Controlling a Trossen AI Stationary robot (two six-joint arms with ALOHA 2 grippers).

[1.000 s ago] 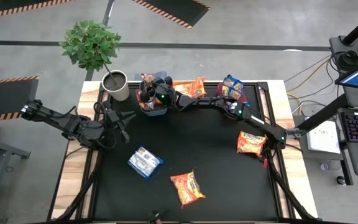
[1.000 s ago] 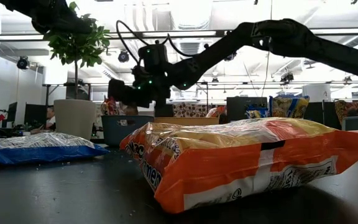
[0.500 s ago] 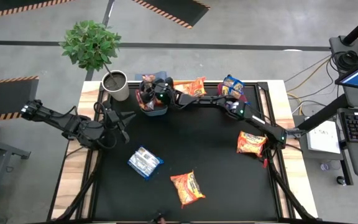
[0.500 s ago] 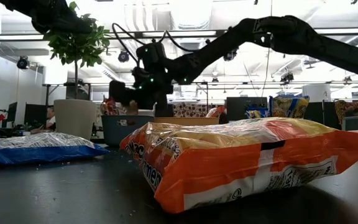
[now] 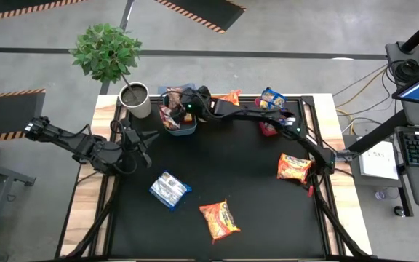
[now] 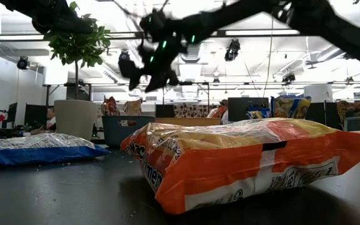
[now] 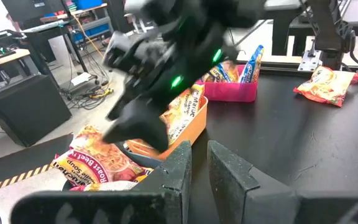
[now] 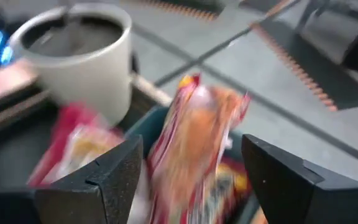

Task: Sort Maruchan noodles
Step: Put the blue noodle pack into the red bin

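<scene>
Now the right gripper (image 5: 182, 109) is hanging wide open over the blue bin (image 5: 188, 128), holding nothing, and its red noodle packet (image 8: 197, 134) is already in with the other red ones.

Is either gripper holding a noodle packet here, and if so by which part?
Nothing is held. The right gripper is open over the blue bin, a red packet lying in the bin below it. The left gripper is shut and empty.

The right pincer (image 6: 144, 74) has spread open and lifted clear above the blue bin (image 6: 127, 129)
</scene>
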